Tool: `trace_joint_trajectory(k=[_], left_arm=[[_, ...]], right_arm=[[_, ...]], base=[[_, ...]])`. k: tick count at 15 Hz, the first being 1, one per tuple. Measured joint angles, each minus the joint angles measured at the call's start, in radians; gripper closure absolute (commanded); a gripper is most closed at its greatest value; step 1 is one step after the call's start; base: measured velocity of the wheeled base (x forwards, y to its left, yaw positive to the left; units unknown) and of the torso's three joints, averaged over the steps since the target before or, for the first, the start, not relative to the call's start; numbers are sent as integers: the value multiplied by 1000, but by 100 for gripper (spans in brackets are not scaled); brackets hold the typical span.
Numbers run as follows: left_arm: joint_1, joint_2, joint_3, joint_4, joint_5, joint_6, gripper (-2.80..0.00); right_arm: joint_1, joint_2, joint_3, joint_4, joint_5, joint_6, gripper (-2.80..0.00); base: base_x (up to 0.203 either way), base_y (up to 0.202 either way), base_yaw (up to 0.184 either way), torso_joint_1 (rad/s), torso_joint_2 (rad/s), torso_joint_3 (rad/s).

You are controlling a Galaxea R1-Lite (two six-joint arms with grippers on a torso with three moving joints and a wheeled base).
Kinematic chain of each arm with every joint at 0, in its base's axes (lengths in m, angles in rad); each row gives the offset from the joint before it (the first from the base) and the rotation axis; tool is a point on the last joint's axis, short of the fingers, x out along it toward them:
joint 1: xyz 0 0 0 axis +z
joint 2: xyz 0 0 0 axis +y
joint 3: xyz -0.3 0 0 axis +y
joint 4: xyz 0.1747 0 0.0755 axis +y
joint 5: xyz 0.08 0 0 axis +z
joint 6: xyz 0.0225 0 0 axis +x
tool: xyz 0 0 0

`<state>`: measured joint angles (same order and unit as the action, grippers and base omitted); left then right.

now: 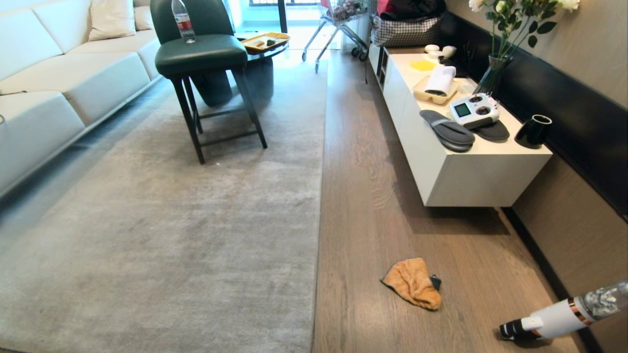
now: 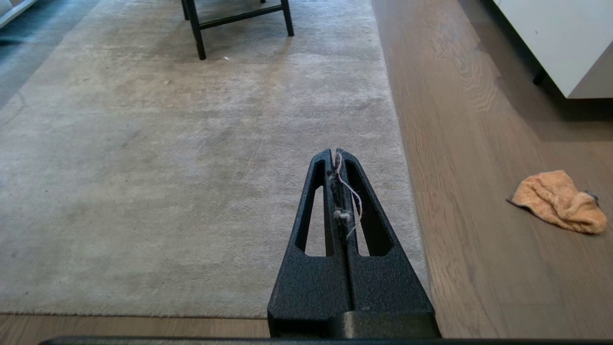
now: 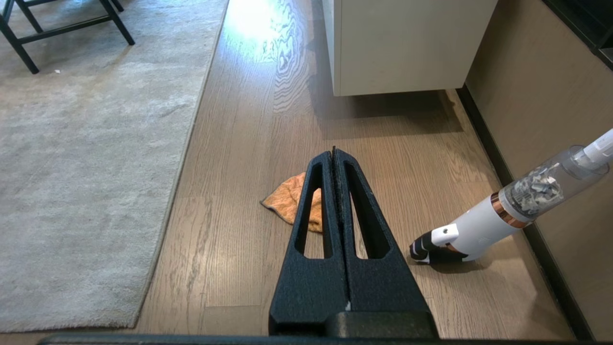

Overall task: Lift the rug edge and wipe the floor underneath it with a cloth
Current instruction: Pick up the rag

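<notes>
The pale grey rug [image 1: 162, 235] lies flat, and its rug edge [image 1: 319, 215] runs straight along the brown plank floor [image 1: 373, 220]. An orange cloth [image 1: 413, 283] lies crumpled on the floor to the right of that edge, well apart from it. Neither arm shows in the head view. My left gripper [image 2: 335, 152] hangs shut above the rug [image 2: 191, 158] near its corner, with a strand of thread and lint caught between its fingers; the cloth [image 2: 558, 201] lies off to its side. My right gripper [image 3: 334, 151] hangs shut above the floor [image 3: 230, 201], partly covering the cloth [image 3: 287, 200].
A white low cabinet [image 1: 441, 166] with slippers [image 1: 447, 129] and other items lines the right wall. A handheld vacuum [image 1: 554, 317] leans by the wall near the cloth. A green chair [image 1: 201, 59] stands on the rug, a sofa [image 1: 54, 83] to the left.
</notes>
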<state>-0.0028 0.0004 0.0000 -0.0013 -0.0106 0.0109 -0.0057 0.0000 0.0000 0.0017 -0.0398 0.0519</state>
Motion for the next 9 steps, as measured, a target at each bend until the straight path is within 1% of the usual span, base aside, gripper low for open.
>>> trace_joint_trajectory(k=[9], left_arm=[[0, 0, 0, 0, 0, -1, 0]], right_arm=[[0, 0, 0, 0, 0, 0, 0]], base=[[0, 0, 0, 0, 0, 0]])
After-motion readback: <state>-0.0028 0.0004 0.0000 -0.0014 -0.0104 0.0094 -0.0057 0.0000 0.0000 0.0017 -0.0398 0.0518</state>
